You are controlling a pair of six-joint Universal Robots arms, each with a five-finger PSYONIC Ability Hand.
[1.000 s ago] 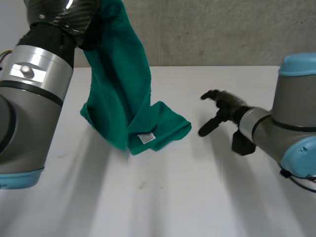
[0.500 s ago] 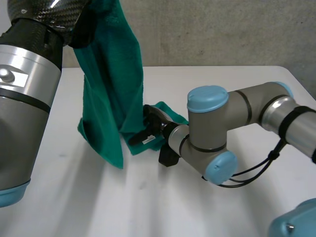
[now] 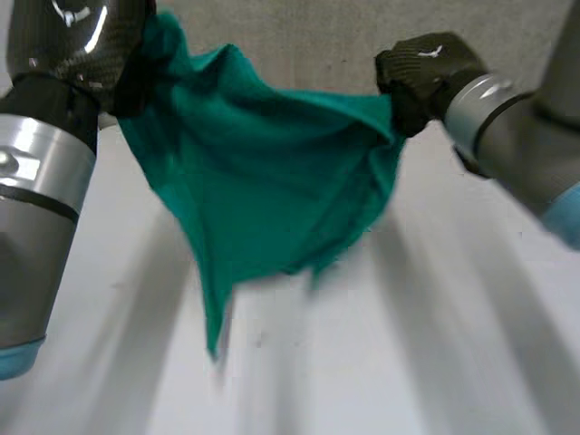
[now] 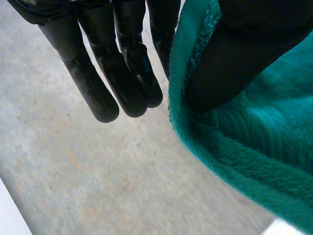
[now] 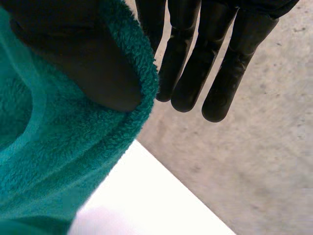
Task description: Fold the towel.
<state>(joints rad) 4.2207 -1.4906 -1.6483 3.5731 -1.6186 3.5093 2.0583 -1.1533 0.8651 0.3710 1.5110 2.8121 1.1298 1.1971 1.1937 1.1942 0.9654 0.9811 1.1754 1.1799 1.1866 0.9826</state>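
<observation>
Aloft — towel, top edge in left hand and right hand, above table.

Thumb of left hand pinching green towel edge, fingers straight

You have the towel hanging above the desk, spread between the 2 hands. The left hand pinches its upper left corner, the right hand its upper right corner. Its lowest tip hangs on the left arm's side, with the desk behind.
</observation>
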